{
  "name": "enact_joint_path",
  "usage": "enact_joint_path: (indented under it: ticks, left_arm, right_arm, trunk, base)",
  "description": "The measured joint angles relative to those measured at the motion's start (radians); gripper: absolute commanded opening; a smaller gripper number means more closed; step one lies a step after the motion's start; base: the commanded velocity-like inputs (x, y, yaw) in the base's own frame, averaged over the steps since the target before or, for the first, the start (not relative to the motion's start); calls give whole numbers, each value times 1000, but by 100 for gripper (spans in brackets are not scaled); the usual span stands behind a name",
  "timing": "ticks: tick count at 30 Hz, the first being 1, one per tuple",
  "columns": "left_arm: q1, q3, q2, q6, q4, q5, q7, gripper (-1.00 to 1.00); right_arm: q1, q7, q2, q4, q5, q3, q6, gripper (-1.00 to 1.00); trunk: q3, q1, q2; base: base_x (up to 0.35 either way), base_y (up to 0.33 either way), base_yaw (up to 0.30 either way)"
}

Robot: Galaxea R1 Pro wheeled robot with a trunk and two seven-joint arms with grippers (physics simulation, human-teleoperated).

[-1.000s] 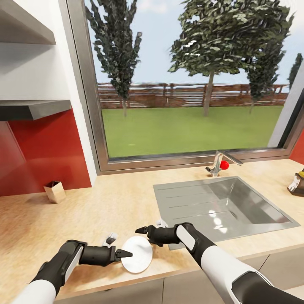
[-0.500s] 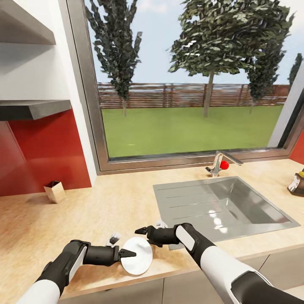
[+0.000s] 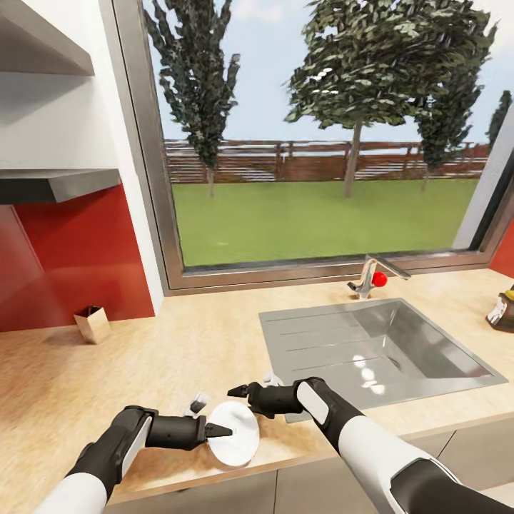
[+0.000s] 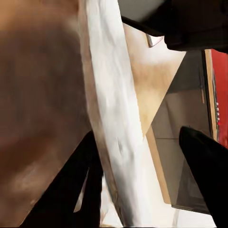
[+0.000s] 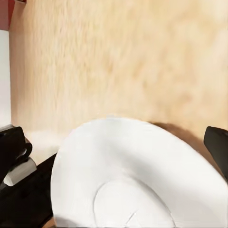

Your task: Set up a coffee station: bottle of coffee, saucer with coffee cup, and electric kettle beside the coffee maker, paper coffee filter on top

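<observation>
Near counter edge, left of the steel sink [image 3: 371, 350], your left gripper [image 3: 212, 430] is open around the round white ceramic saucer [image 3: 235, 431], apparently tilted. Your right gripper [image 3: 239, 390]: finger state unclear.

White round saucer [image 3: 235, 432] — tilted, near the countertop's [image 3: 143, 357] front edge.

A white saucer [image 3: 233, 432] sits tilted near the worktop's [image 3: 178, 350] front edge, left of the steel sink [image 3: 371, 350]. The left gripper [image 3: 218, 430] meets the saucer's left rim; the right gripper [image 3: 237, 390] hovers just above its far edge. A small metal container [image 3: 93, 325] stands near the worktop's back left, by the red wall.
</observation>
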Motion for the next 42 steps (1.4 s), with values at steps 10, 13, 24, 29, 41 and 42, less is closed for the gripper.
enact_joint_path:
  ticks: [10, 13, 24, 29, 41, 42]
  left_arm:
    - [0, 3, -1, 17, -1, 14, 0, -100]
    - [0, 3, -1, 17, -1, 13, 1, -100]
    - [0, 5, 1, 14, -4, 10, -1, -100]
    - [-1, 9, 11, 12, -10, 4, -8, -100]
    - [-18, 51, 52, 15, -13, 30, -63, -100]
    - [-19, 52, 71, 16, -14, 47, -99, -100]
  right_arm:
    - [0, 0, 0, 0, -1, 0, 0, 100]
    - [0, 0, 0, 0, -1, 0, 1, 100]
    - [0, 0, -2, -3, -3, 2, 3, 100]
    - [0, -2, -5, -32, 8, 4, 0, 100]
    - [0, -4, -49, -242, 5, -4, -3, 100]
    - [0, -4, -65, -326, 4, -5, -8, 100]
  trunk:
    - [0, 0, 0]
    - [0, 0, 0]
    - [0, 0, 0]
    - [0, 0, 0]
    - [0, 0, 0]
    - [0, 0, 0]
  base:
    - [0, 0, 0]
    - [0, 0, 0]
    - [0, 0, 0]
    - [0, 0, 0]
    - [0, 0, 0]
    - [0, 0, 0]
